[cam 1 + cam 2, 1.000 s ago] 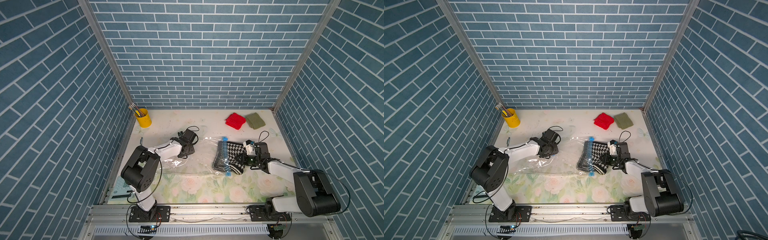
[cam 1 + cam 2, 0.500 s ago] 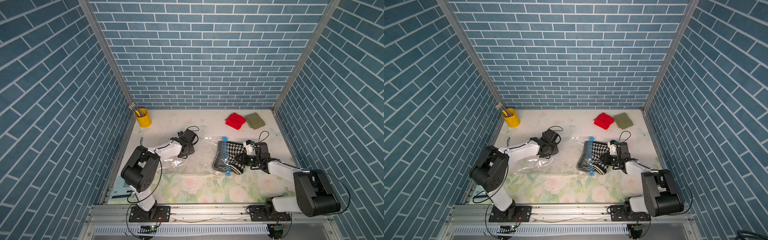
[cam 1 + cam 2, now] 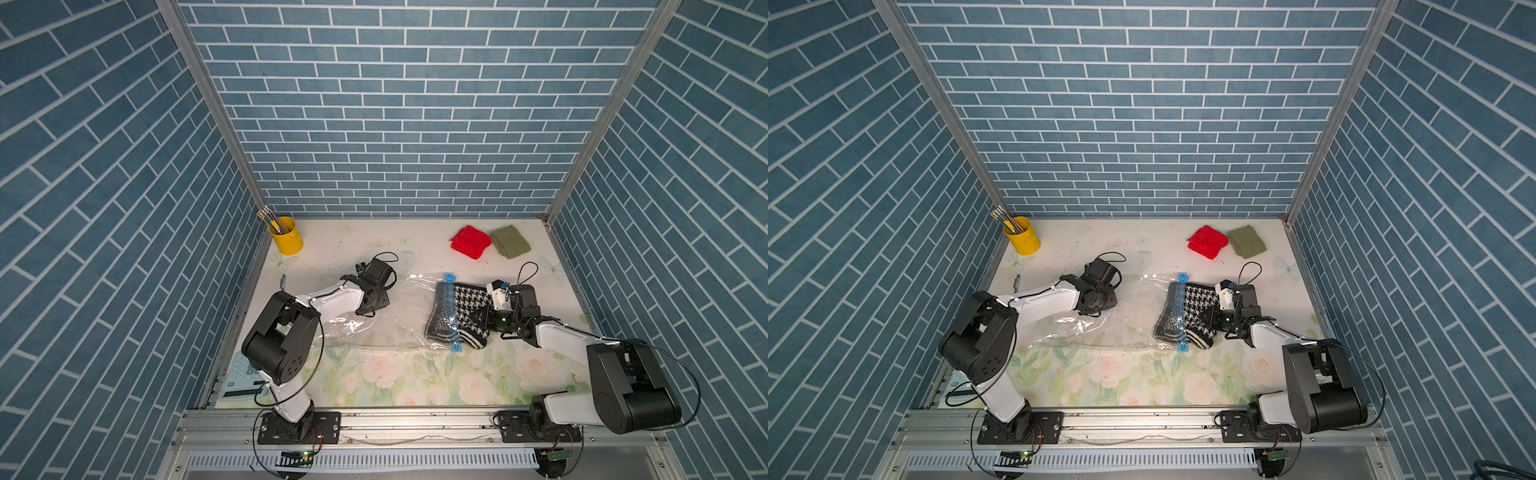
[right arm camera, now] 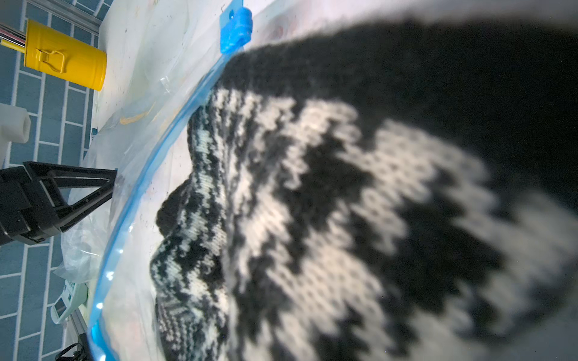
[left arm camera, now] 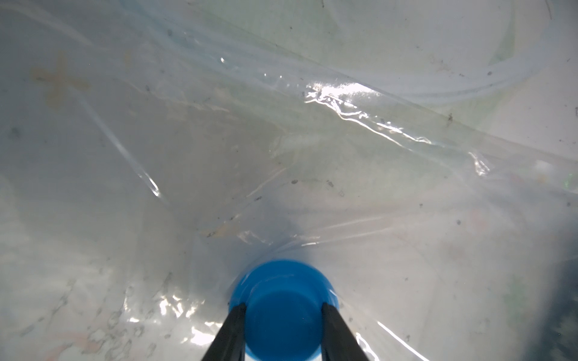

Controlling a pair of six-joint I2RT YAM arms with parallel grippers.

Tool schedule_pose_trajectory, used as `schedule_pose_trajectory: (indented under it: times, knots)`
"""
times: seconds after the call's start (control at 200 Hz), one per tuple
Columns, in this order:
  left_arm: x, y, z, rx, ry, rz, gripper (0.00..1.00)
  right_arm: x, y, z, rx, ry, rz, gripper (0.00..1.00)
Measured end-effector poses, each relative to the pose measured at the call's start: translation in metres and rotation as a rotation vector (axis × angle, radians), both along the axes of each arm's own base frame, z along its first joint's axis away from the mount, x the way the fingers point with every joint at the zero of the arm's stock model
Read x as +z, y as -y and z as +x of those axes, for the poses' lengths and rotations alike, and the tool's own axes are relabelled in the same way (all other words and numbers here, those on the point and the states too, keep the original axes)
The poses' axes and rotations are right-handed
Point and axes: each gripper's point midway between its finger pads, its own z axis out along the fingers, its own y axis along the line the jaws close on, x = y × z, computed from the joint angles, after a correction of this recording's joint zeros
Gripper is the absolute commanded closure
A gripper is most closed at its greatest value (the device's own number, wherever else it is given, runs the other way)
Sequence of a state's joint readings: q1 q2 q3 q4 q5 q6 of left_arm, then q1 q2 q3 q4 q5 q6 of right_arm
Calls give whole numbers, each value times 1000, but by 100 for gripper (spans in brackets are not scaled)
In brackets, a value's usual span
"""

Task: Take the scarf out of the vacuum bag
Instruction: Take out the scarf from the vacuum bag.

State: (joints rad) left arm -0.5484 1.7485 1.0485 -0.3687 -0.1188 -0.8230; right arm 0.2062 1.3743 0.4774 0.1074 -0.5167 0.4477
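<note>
Left wrist view: the left gripper (image 5: 283, 308) has its two black fingers (image 5: 233, 328) pressed against opposite sides of the round blue valve cap (image 5: 283, 281), clamped on it.
Ahead of the left fingers: clear, wrinkled film of the vacuum bag (image 5: 312, 140) spreads out from the tips, lying flat on the floral table (image 3: 374, 374).
Right wrist view: the scarf (image 4: 312, 203) fills the centre and right of the frame, bunched right up against the camera. The fingers themselves are hidden here.
Right gripper: in a top view the right gripper (image 3: 484, 318) is closed, with its tips pinched on the houndstooth edge of the scarf.
Scarf position: the houndstooth part nearest the right fingers lies outside the bag's mouth. The herringbone part farther from them sits under the film, inside the bag.
Zip strip: the light-blue zip strip (image 3: 453, 311) crosses over the scarf just beyond the right fingertips.
Bag span: it stretches between the two sets of fingers.
Well apart from both sets of fingers: a red knit (image 3: 471, 242), an olive knit (image 3: 510, 241), and a yellow cup (image 3: 286, 237).
</note>
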Motion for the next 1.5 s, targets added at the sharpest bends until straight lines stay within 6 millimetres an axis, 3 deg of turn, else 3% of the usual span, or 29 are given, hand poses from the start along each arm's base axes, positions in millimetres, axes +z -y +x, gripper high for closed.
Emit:
schedule_pose_trajectory:
  times: [1.5]
  knots:
    - [1, 1, 0, 3, 3, -5, 91, 0, 4, 2, -14, -1, 3, 100]
